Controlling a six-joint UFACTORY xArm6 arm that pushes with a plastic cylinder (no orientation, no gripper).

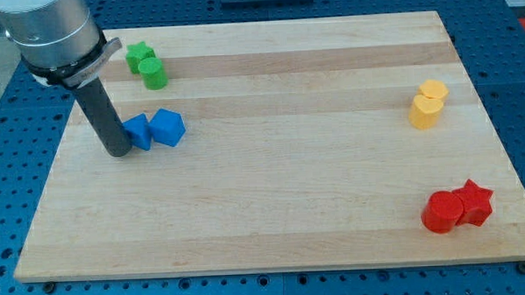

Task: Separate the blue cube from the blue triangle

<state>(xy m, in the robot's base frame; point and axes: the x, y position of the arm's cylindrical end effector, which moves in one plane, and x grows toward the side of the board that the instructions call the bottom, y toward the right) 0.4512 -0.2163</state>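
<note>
The blue triangle (138, 132) and the blue cube (167, 127) lie side by side and touching, at the left of the wooden board (274, 217). The triangle is on the left, the cube on the right. My tip (118, 152) rests on the board just left of the blue triangle, touching or almost touching its left side. The dark rod rises up and to the left from there to the grey arm at the view's top left.
A green star (138, 55) and a green cylinder (153, 73) sit near the top left. Two yellow blocks (428, 104) stand at the right. A red cylinder (442, 213) and a red star (474, 201) lie at the bottom right.
</note>
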